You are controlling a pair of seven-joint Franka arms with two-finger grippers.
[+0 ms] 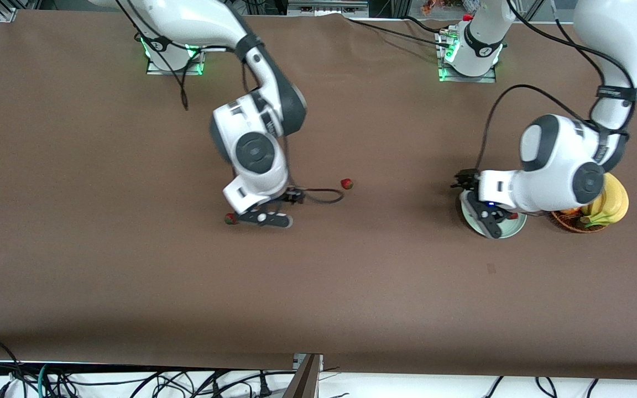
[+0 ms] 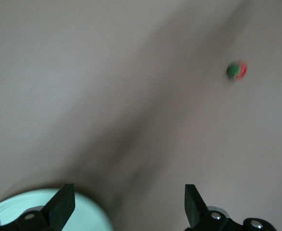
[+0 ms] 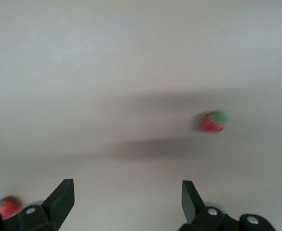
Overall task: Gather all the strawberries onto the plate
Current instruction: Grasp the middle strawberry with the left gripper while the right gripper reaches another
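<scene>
Two arms are out over my brown table (image 1: 75,265). Next in size is the wicker basket (image 1: 573,224) of bananas (image 1: 609,204) at the left arm's end, and just beside it the mint plate (image 1: 509,228), mostly hidden under the left arm's hand. The left gripper (image 1: 489,216) hangs over that plate with its fingers spread and nothing between them; in the left wrist view the plate's rim (image 2: 85,209) sits just under one fingertip, which I read as a drop-off pose. I can see that a berry lies in the plate.

The right gripper (image 1: 263,217) is raised over mid-table, released and empty. One strawberry (image 1: 230,219) lies just beside its fingertip, likely its target. Another strawberry (image 1: 346,183) lies farther from the front camera, toward the plate.
</scene>
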